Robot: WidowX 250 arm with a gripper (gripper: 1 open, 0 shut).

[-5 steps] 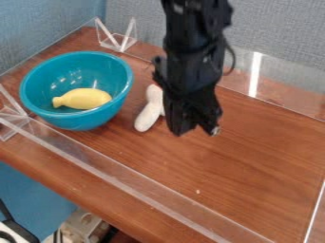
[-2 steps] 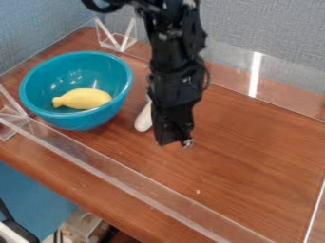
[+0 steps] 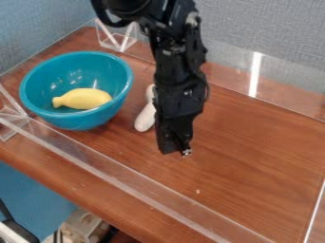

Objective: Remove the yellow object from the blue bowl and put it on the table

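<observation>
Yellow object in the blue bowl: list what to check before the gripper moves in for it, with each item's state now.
1. Yellow object lies exposed in the blue bowl: ok.
2. Bowl upright on the table: ok.
3. Gripper above the bowl: not ok; it hangs low over bare wood, off to the side.
4. Jaws open: cannot tell, too dark.
5. Low path to the bowl clear: not ok; a white object lies between.
6. Bare table for set-down: ok.
</observation>
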